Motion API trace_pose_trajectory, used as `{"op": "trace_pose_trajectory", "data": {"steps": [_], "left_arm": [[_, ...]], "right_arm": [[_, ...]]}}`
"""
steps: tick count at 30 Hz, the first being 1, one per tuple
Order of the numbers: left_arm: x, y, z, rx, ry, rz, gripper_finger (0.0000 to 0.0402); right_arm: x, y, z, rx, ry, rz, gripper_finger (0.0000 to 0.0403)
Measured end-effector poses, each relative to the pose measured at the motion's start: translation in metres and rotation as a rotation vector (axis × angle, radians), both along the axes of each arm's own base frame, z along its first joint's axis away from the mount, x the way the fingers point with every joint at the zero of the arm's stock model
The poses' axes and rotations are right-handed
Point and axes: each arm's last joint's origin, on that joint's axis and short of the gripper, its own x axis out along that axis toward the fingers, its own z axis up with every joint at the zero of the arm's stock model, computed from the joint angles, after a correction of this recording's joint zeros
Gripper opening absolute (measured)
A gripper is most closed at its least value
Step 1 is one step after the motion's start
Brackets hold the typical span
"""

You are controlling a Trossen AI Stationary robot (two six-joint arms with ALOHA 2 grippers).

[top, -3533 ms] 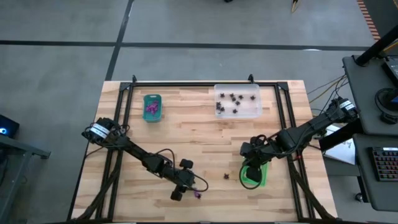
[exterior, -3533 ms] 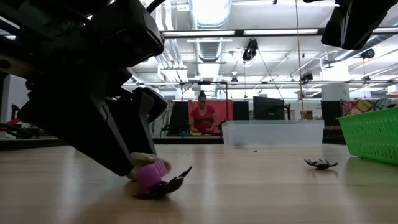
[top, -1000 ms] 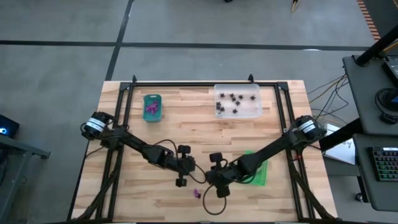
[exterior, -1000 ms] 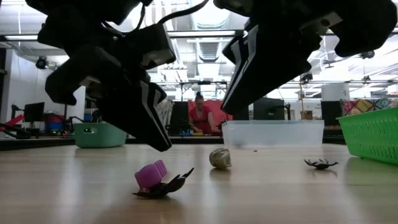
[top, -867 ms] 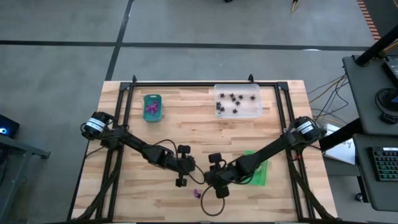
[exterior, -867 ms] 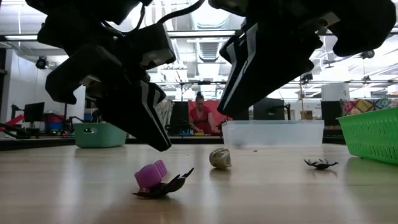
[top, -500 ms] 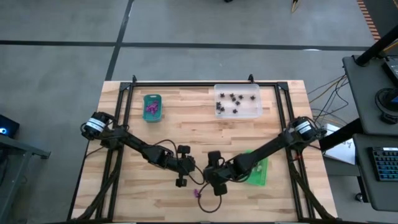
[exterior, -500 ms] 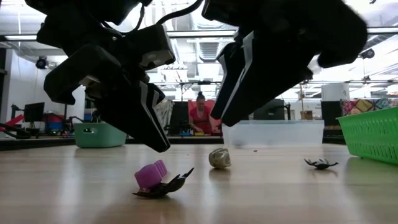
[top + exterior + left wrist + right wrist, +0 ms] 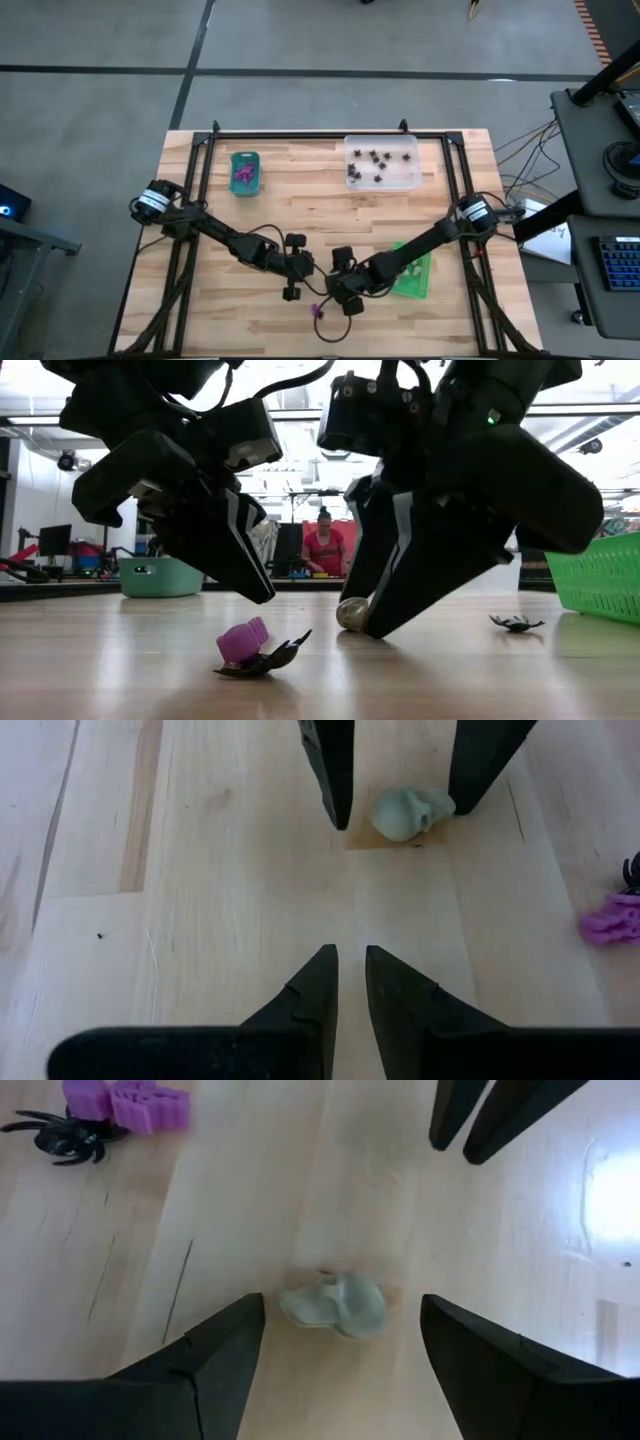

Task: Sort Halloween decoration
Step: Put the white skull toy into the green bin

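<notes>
- Nearest you in the low view: a purple trinket (image 9: 243, 641) lying on a black spider (image 9: 268, 657), both loose on the table (image 9: 120, 670), not yet sorted.
- Your right gripper (image 9: 340, 1342) is spread wide, fingers straddling the pale skull (image 9: 336, 1304); it holds nothing. Likely set for a pinch.
- Your left gripper (image 9: 350, 965), nearly closed and empty, hovers just beside, facing that skull.
- Another spider (image 9: 516, 623) lies by the green tray (image 9: 598, 578).
- Farther: teal tray (image 9: 245, 172) with purple pieces, clear tray (image 9: 382, 162) with black ones.
- No legible writing.
</notes>
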Motion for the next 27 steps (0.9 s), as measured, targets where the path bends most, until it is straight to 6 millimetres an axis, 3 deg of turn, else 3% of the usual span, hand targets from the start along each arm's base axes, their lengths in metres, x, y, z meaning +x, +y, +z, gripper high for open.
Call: {"op": "trace_pose_trajectory", "data": {"steps": [6,27], "left_arm": [[0.0002,-0.0001,0.0000,-0.001,-0.002,0.000,0.0038],[0.0004,-0.0001,0.0002,-0.001,-0.004,0.000,0.0038]], "right_arm": [[0.0016,-0.0008,-0.0048,-0.001,0.008,0.001,0.0255],[0.0046,-0.0078,0.0013,0.071,0.010,0.011,0.0153]]}}
